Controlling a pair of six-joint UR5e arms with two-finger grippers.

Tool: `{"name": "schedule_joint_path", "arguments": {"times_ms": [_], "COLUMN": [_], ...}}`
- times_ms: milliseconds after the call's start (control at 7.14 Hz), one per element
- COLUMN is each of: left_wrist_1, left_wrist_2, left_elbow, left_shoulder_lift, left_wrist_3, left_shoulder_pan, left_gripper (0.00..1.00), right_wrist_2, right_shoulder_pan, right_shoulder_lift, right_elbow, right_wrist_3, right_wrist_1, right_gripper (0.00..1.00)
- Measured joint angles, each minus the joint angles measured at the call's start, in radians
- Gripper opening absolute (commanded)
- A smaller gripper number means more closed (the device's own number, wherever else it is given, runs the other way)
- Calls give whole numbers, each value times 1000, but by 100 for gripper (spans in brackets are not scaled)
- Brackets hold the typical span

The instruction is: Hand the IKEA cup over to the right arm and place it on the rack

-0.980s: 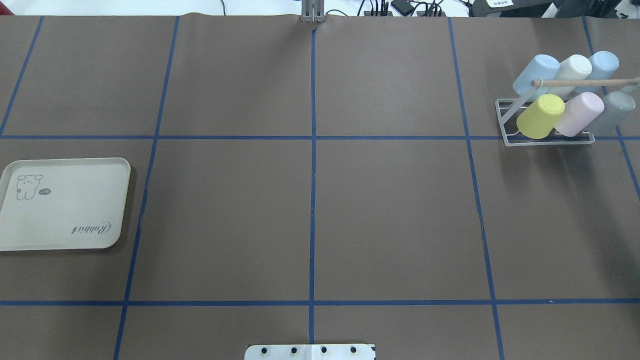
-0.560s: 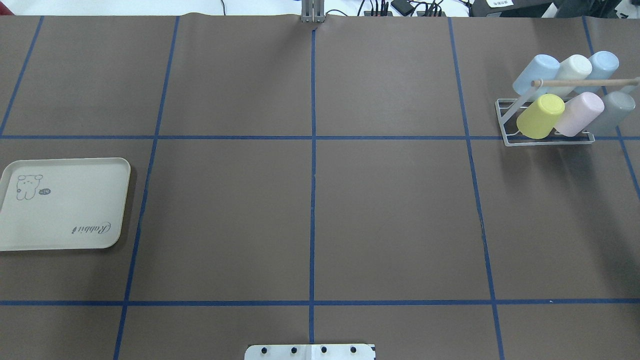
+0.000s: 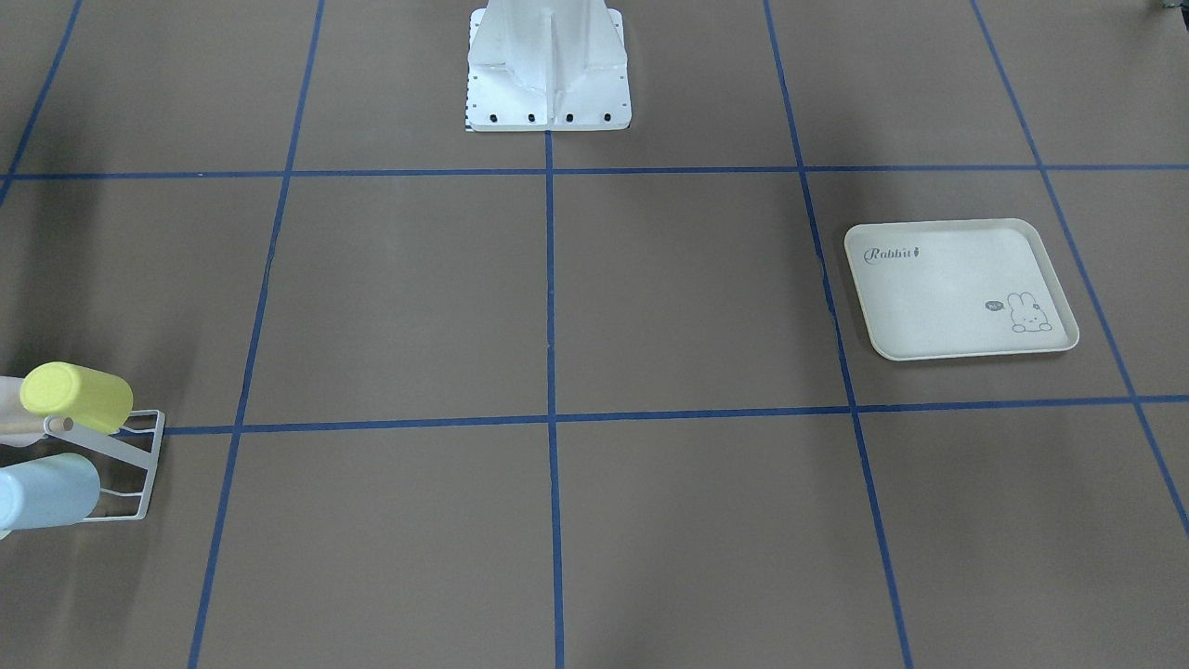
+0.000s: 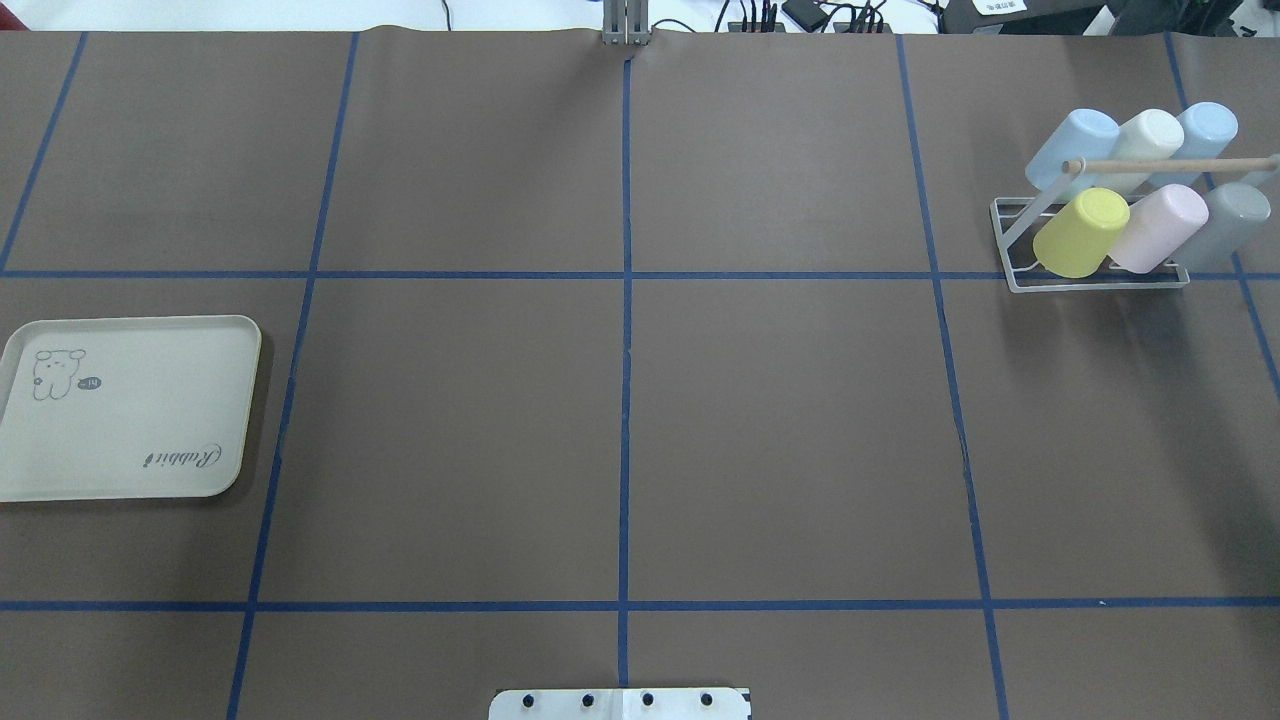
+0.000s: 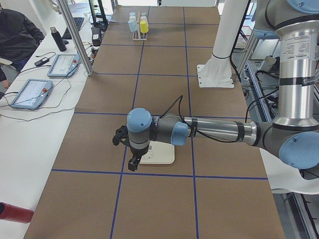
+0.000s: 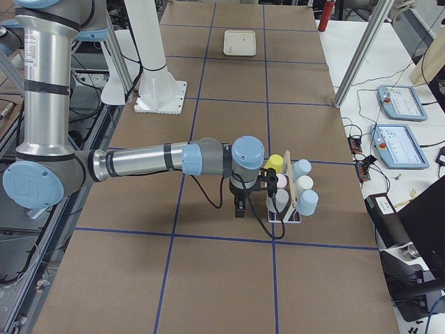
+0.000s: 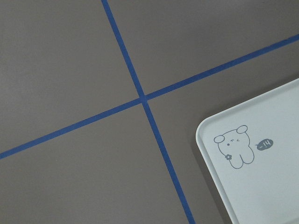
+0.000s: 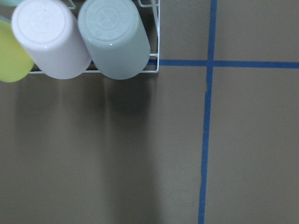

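The white wire rack with a wooden dowel stands at the table's far right and holds several upturned cups, among them a yellow cup, a pink cup and a grey cup. The right wrist view shows the pink cup and grey cup from above. My right gripper hangs beside the rack; I cannot tell whether it is open or shut. My left gripper hangs over the tray's edge; I cannot tell its state. No cup shows off the rack.
The cream rabbit-print tray lies at the table's left edge with nothing on it. The robot's white base stands at the near middle. Tablets and cables lie on the side bench.
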Motion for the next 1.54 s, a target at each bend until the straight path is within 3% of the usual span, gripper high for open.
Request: {"name": "schedule_joint_path", "arguments": {"times_ms": [420, 1540], "left_wrist_1": [-1, -1], "left_wrist_2": [1, 2], "left_elbow": [0, 2], "left_shoulder_lift": [0, -3], "left_wrist_3": [1, 0], "left_shoulder_pan": [-1, -2], "left_gripper": [100, 100], "right_wrist_2": [-5, -9], "right_shoulder_pan": [62, 84], "right_shoulder_lift": [-1, 9], "right_elbow": [-61, -70], "right_wrist_3": [-2, 10], "right_wrist_1": [5, 6], "right_gripper": [100, 100]}}
